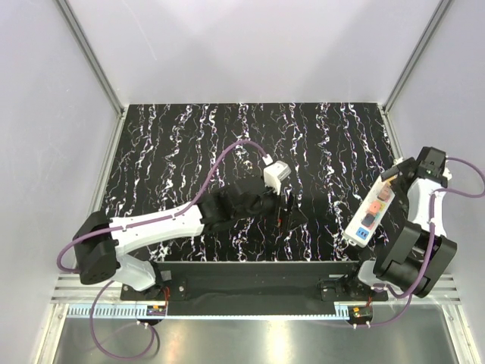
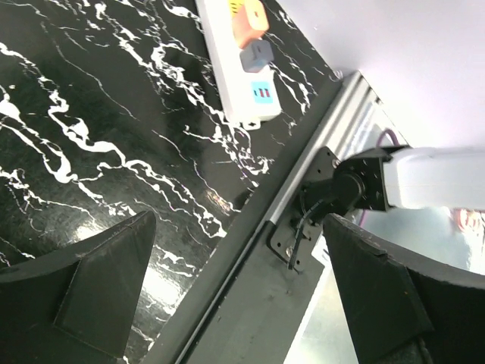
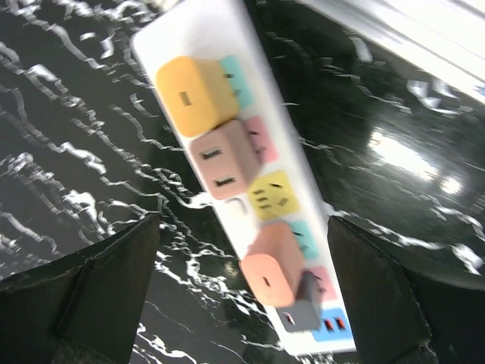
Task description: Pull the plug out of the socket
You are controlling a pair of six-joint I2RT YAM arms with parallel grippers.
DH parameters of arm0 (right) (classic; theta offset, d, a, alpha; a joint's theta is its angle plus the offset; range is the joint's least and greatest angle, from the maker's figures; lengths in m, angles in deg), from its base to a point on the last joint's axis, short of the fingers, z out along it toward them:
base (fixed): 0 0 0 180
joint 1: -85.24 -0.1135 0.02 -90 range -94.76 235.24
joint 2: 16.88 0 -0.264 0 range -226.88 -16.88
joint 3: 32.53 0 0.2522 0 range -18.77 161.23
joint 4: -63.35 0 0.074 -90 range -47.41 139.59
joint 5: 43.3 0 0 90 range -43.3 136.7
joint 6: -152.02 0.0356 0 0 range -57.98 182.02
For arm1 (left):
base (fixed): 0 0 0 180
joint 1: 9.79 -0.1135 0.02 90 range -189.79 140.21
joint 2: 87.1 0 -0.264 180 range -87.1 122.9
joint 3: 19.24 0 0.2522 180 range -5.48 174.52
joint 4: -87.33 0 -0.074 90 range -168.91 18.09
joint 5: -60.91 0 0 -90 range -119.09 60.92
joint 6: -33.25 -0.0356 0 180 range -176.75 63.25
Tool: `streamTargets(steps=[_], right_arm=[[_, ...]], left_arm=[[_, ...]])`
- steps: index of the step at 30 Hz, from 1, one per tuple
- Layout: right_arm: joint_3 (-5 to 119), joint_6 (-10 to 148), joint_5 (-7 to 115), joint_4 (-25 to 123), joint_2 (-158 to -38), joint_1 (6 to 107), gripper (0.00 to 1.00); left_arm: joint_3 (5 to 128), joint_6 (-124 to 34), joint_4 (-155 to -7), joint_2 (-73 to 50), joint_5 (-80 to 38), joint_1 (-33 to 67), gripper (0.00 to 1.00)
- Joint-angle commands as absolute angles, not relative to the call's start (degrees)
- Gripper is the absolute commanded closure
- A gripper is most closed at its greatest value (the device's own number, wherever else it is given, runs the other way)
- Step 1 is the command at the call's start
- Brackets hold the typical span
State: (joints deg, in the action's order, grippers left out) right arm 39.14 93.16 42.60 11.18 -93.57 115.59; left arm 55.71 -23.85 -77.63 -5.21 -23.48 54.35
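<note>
Your right gripper [image 3: 244,221] gapes empty over the socket [image 3: 220,45] and its plug [image 3: 271,265], while your left gripper [image 2: 241,220], equally wide and empty, is stretched out mid-table.

Bright light is filling the scene; the right wrist view is blurring, the table [image 3: 413,159] glaring at three o'clock.

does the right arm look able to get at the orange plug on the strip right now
Probably yes: the right gripper hangs open above the power strip and nothing covers the orange-peach plug. A grey plug close beside it may crowd the grip.
</note>
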Motion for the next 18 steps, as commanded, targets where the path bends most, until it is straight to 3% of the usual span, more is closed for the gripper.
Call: streamTargets(steps=[1,18], right_arm=[[35.38,90.85,49.86,22.07,-92.91,115.38,0.0],[27.81,84.35,54.96,33.33,-103.45,114.51,0.0]], left_arm=[[53.67,-26.16,-82.34,-9.04,-20.21,54.54,0.01],[45.76,-25.46,-88.66,-16.87,-17.4,53.67,0.01]])
